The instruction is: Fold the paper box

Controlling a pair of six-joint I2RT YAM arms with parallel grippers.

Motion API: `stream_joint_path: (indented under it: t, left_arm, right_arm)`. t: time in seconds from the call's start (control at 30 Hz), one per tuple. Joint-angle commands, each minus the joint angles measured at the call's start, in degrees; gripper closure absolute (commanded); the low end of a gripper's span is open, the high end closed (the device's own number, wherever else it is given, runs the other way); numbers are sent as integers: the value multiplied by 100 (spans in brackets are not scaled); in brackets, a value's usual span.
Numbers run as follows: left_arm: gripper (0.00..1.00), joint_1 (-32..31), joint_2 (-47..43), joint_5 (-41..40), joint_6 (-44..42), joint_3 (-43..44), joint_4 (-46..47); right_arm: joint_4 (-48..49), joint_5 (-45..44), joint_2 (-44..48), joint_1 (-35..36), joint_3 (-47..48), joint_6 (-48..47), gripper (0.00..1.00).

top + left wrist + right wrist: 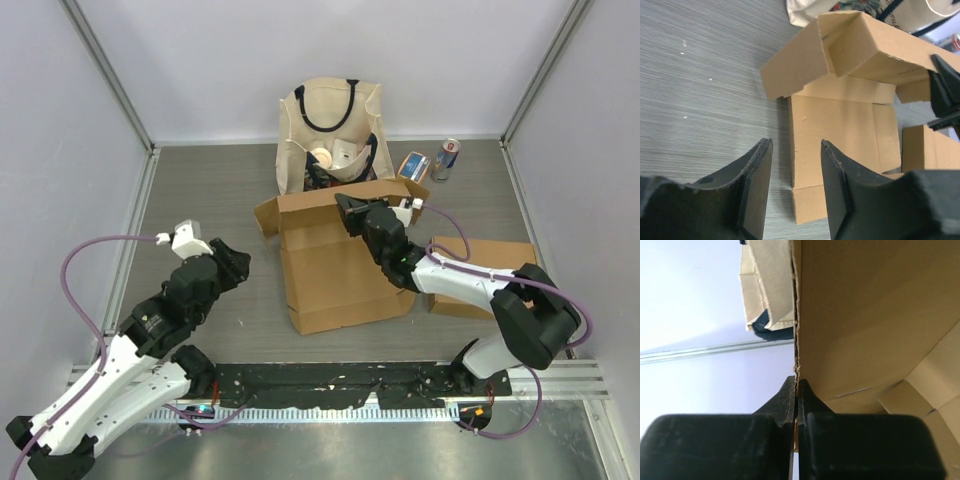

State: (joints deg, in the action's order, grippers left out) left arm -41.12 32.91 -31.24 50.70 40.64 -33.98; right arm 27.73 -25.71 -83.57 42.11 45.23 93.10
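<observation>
Box (340, 275) lay open on the table (200, 195) in the top view, rear flap raised, and the right end effector (346, 208) was clamped on that flap's top edge! Left end effector (238, 262) hovered left of it, apart. Left wrist: jaws parted, nothing between, box ahead. Right wrist: fingers (785, 400) pinched tight on the cardboard edge.
</observation>
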Motion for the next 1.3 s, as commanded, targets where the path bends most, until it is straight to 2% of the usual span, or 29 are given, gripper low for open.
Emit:
stream_joint_path:
  t: [0.0,0.1,0.23,0.33,0.47,0.57,0.63,0.77,0.83,0.97,1.07,1.13,1.2,1.27]
  left_arm:
    - [56,-1,84,855,246,-74,461]
    - [60,-1,233,1828,405,-381,1260]
    - [64,8,681,2289,626,-733,2025]
    - [66,-1,1295,2753,381,-681,2535]
    - [72,-10,2026,2668,72,-496,2789]
    - [79,-10,2255,2080,90,-767,3168]
    - [84,-10,2378,1642,273,-874,2882]
    - [88,-10,2668,1104,528,-1242,3142]
    - [95,-1,3053,1199,871,-1269,3169]
    - [98,-10,3634,1692,933,-1261,3512]
    - [100,-10,3749,1219,1476,-1269,2741]
    - [100,-1,3688,1243,1575,-1444,2790]
    - [100,-10,3364,1305,1566,-1576,2861]
    - [100,-18,2848,1043,1514,-1525,2381]
  right_arm:
    - [655,-338,-133,-27,-199,-81,99]
    - [769,-373,-168,-27,-409,-90,99]
    - [813,-373,-256,-71,-586,-64,99]
    - [778,-373,-291,-80,-603,-55,99]
    - [787,-443,-231,-141,-700,15,99]
    - [664,-382,-151,-255,-665,24,99]
    - [577,-189,-168,-273,-586,111,99]
    - [453,-74,-133,-273,-533,200,99]
    - [505,-57,-160,-273,-551,244,99]
    - [497,-30,-160,-273,-533,261,99]
    - [497,-21,-133,-273,-533,253,99]
    - [453,-21,-107,-273,-524,200,99]
    - [427,-39,-81,-273,-559,217,99]
    - [471,-48,-46,-273,-586,226,99]
